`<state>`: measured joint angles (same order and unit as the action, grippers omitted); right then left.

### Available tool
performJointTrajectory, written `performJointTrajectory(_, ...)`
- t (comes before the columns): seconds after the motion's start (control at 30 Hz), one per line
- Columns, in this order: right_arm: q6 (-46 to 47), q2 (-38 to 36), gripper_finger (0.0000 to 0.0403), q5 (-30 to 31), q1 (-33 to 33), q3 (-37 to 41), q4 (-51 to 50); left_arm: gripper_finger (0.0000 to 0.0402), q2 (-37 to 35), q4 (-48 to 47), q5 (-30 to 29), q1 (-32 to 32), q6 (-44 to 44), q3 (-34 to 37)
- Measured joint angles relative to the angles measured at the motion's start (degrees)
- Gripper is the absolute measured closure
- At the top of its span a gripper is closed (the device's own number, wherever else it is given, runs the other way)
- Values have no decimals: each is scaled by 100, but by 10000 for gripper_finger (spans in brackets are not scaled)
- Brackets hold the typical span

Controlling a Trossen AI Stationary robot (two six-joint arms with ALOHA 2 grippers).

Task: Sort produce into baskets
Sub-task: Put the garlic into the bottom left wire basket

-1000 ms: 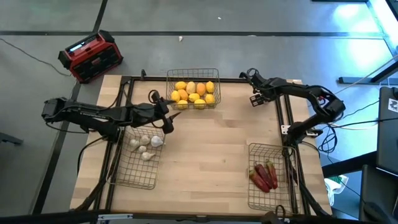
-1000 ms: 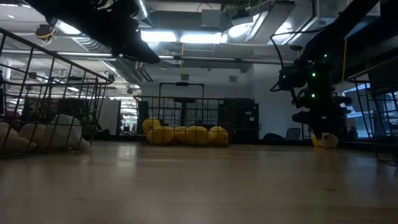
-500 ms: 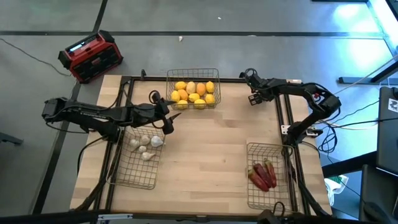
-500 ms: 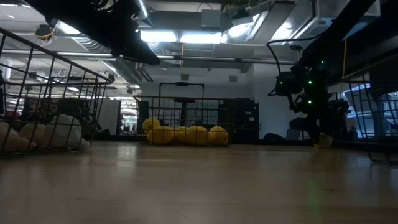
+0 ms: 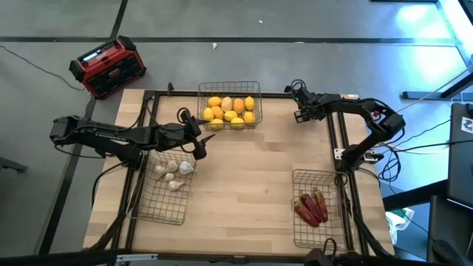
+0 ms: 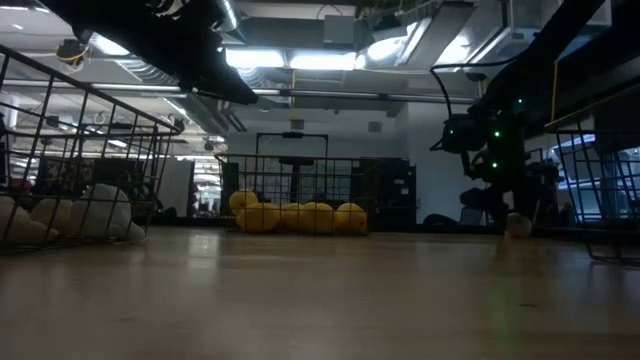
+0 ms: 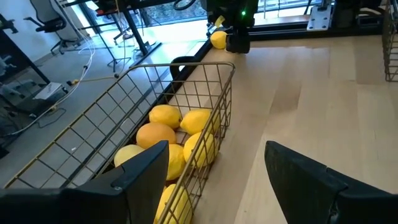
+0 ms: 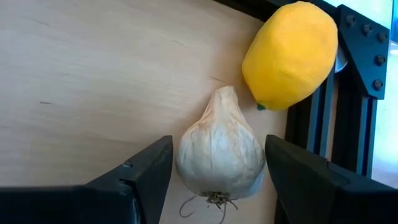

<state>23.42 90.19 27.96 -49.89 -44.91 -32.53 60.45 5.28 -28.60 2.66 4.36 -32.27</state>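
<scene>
Table (image 5: pixel 244 185): three wire baskets are set on it.
Far basket (image 5: pixel 229 87): it is filled with yellow and orange lemons (image 5: pixel 230 111).
Left basket (image 5: pixel 159 210): white garlic bulbs (image 5: pixel 172 172) are kept in its far end.
Right basket (image 5: pixel 319 240): dark red chilies (image 5: pixel 313 207) are laid in it.
Left gripper (image 5: pixel 204 140): it is held between the far basket and the left basket; the fingers are spread apart and nothing is held.
Right gripper (image 8: pixel 214 180): it is lowered at the far right corner; its fingers are placed on both sides of a loose garlic bulb (image 8: pixel 219 152), a narrow gap is seen at each side.
Loose lemon (image 8: pixel 291 55): it is seen close to the loose garlic bulb, beside the black frame (image 8: pixel 354 99).
</scene>
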Motion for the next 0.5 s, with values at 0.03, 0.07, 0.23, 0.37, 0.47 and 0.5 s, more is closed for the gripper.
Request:
performJointTrajectory(0.03, 15, 2, 152, 10, 0, 0, 4, 139, 0, -1, -1, 0, -1, 0)
performJointTrajectory(0.07, 16, 5, 155, 18, 0, 0, 7, 139, -1, -5, 0, 0, -5, 0)
performJointTrajectory(0.23, 13, 70, 202, 40, 0, 0, -4, 139, 0, -24, -1, 0, -7, 0)
performJointTrajectory(0.37, 16, 74, 247, 22, 0, -2, -18, 139, -2, -22, -2, 0, -9, 0)
performJointTrajectory(0.47, 11, 74, 264, -16, 0, -7, -35, 139, -2, -22, 3, 0, -49, 0)
performJointTrajectory(0.5, -2, 74, 265, -18, 0, -7, -37, 139, -2, -22, 4, 0, -63, 0)
